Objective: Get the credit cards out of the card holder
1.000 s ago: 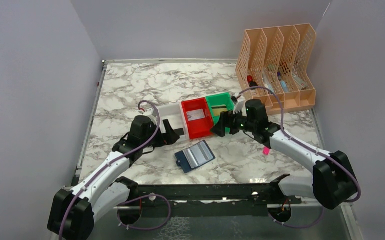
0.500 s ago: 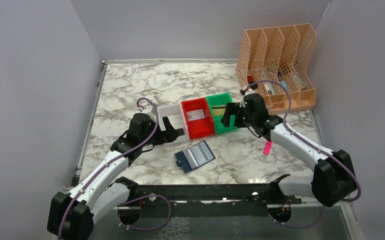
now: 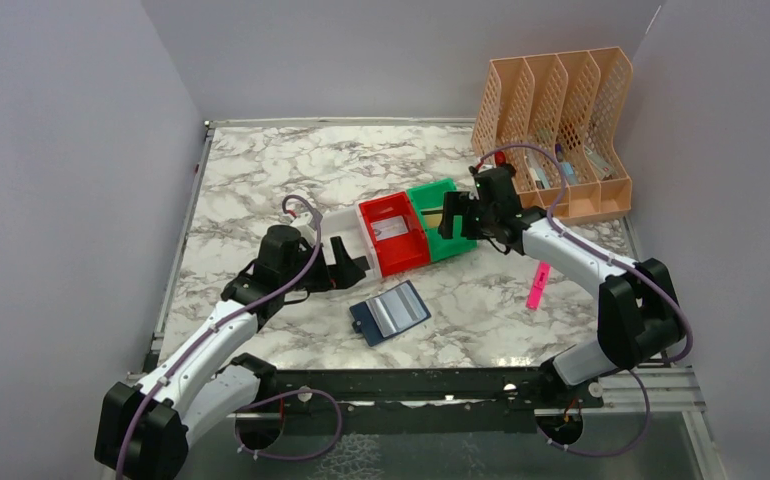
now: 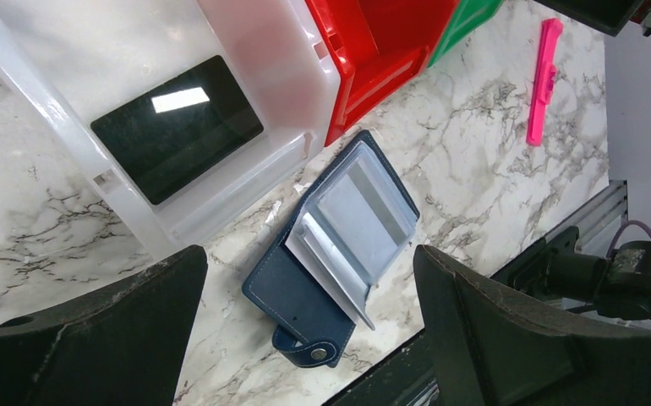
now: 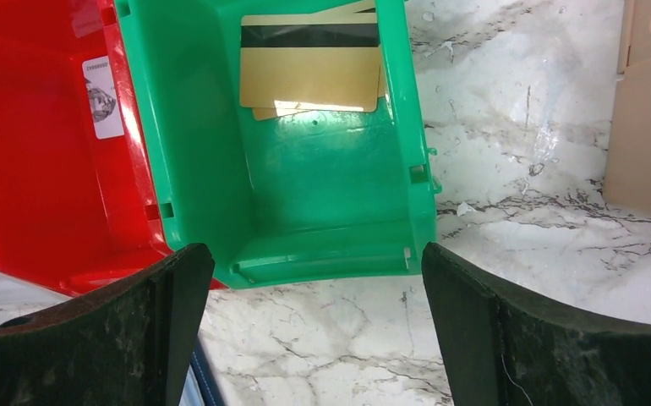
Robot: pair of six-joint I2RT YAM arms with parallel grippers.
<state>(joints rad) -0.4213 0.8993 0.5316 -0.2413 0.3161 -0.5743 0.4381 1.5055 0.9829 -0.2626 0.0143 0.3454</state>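
The navy card holder (image 3: 389,312) lies open on the marble, its pale-blue sleeves up and its snap tab (image 4: 315,351) toward the near edge. I cannot tell if a card is in the sleeves. My left gripper (image 3: 347,262) is open and empty above the white bin's near end. A black card (image 4: 177,127) lies in the white bin (image 4: 47,106). Tan-gold cards (image 5: 309,76) lie in the green bin (image 5: 330,245). A silvery-grey card (image 3: 392,228) lies in the red bin (image 3: 378,258). My right gripper (image 3: 448,217) is open and empty over the green bin's near wall.
A pink stick (image 3: 538,284) lies on the marble right of the bins, under my right forearm. A peach file organiser (image 3: 556,130) stands at the back right. Grey walls close in the left, back and right sides.
My right gripper has moved back and to the right, still at the green bin. The bins have turned slightly. The left gripper has barely moved.
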